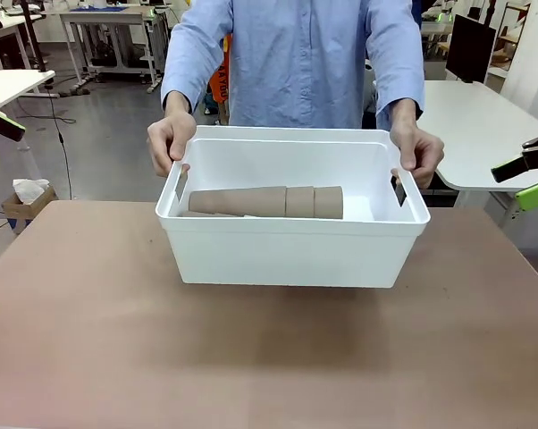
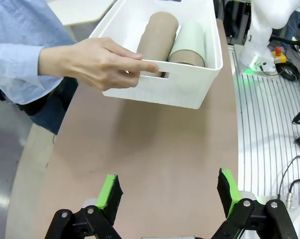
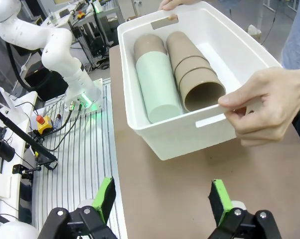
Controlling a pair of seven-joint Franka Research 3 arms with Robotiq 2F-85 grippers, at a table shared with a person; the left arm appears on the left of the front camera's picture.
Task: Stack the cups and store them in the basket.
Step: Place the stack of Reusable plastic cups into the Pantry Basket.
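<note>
At frame centre, the basket [image 1: 291, 241] held the cups [image 1: 269, 202] lying nested, brown ones beside a mint one [image 3: 158, 87]. A person's hands [image 1: 169, 143] gripped its handles above the tabletop [image 1: 117, 357]. Both claws [image 2: 169, 191] [image 3: 161, 196] hung released; the task looked essentially finished.

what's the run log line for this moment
cups: stacked, lying in basket | basket: held by person's hands at both slot handles | left gripper: open, clear | right gripper: open, clear
</note>
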